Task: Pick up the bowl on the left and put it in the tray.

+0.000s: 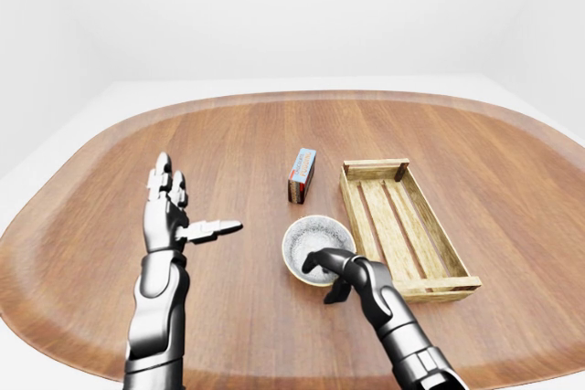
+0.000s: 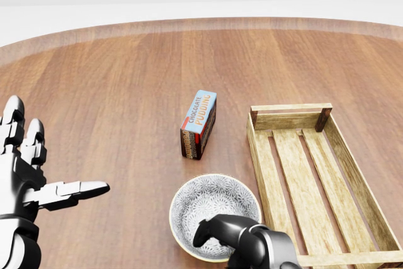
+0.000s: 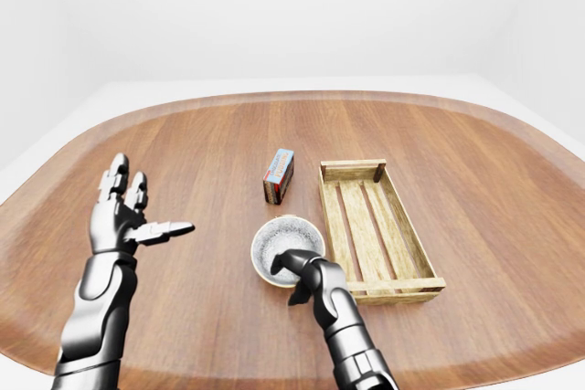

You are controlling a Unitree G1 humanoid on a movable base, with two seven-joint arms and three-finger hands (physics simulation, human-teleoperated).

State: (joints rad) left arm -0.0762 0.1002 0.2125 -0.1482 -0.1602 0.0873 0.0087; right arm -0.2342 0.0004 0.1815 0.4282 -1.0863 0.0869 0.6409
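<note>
The bowl [image 2: 214, 205], pale with a grey patterned inside, rests on the wooden table just left of the wooden slatted tray [image 2: 291, 108], near the bottom of the head view. My right hand [image 1: 327, 279] grips its near rim, with the fingers [image 2: 204, 231] hooked inside and the thumb outside. My left hand [image 1: 194, 203] is held up open at the left, fingers spread and thumb pointing right, well away from the bowl. The tray holds nothing.
A chocolate pudding box [image 2: 199, 124] stands on the table above the bowl and left of the tray's top end. The large oval wooden table [image 1: 228, 134] stretches around them, with white floor beyond its edge.
</note>
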